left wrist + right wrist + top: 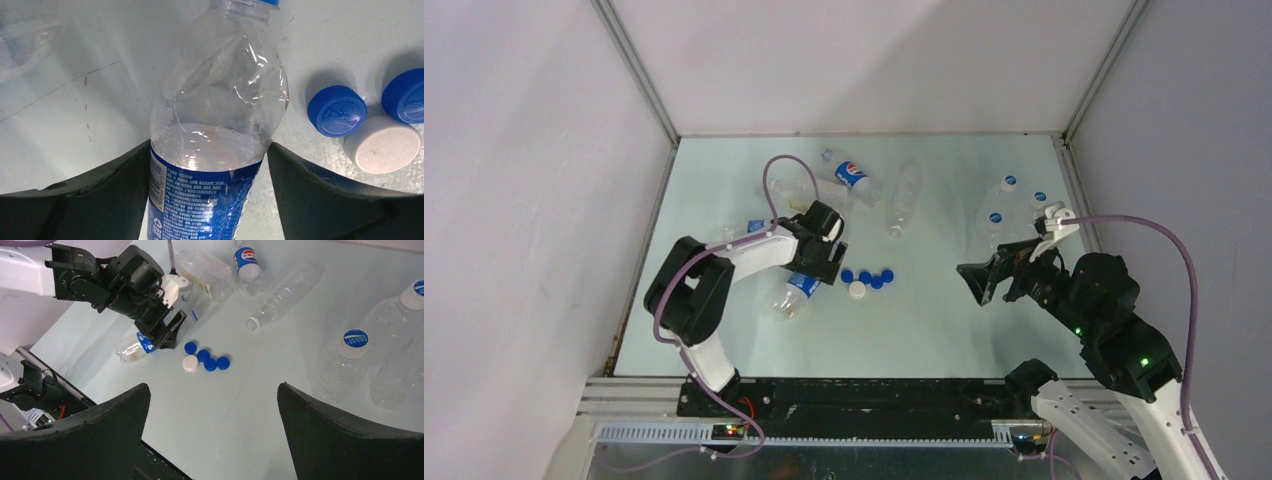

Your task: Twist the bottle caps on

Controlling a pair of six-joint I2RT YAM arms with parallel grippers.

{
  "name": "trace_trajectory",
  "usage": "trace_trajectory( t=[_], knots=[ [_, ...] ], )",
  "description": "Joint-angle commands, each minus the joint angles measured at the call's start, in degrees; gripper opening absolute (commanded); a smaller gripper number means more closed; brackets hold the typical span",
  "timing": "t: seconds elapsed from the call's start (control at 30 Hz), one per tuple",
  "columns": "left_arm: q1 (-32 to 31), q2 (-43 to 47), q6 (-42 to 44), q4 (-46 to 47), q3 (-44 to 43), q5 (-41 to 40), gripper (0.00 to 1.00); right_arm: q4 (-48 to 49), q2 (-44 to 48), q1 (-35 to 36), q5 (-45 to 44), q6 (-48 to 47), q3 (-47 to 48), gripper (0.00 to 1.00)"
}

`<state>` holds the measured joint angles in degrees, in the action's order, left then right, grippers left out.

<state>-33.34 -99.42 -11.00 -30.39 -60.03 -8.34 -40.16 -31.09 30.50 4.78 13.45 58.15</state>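
The left gripper (209, 150) is straddling the light, crushable bottle (220, 100) at its labelled middle, jaws wide, grip uncertain; the right gripper (212, 387) is gaping empty.

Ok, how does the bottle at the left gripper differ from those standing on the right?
The left bottle lies on its side; the standing bottles are upright. The left bottle has a blue label; the standing bottles show no label and wear blue-and-white caps. The left bottle lies between the left gripper's fingers; the standing bottles are apart from the right gripper. All are clear plastic.
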Motion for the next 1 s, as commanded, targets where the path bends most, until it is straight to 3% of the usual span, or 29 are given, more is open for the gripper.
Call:
trace_trajectory(
  t=[0.0,0.3,0.5,0.7,0.97],
  knots=[
    [0.8,-1.1,0.5,2.4,-1.5,0.3,0.81,-2.7,-0.3,-0.1,1.0,-1.2,0.2,0.99],
    [0.5,6.5,0.9,4.3,2.1,-1.0,0.49,-4.8,-7.1,0.1,4.9,-3.4,0.2,0.99],
    [-1.6,17.4,1.2,6.3,6.1,-2.0,0.45,-2.5,-12.6,3.3,5.7,-4.6,0.2,0.99],
    [-3.6,32.5,4.7,7.6,9.3,-4.4,0.46,0.7,-20.0,11.7,1.2,-5.1,0.4,0.99],
    [-3.7,51.0,11.6,14.5,15.4,-0.2,0.45,4.2,-33.3,14.5,-1.2,-2.1,0.9,0.99]
  ],
)
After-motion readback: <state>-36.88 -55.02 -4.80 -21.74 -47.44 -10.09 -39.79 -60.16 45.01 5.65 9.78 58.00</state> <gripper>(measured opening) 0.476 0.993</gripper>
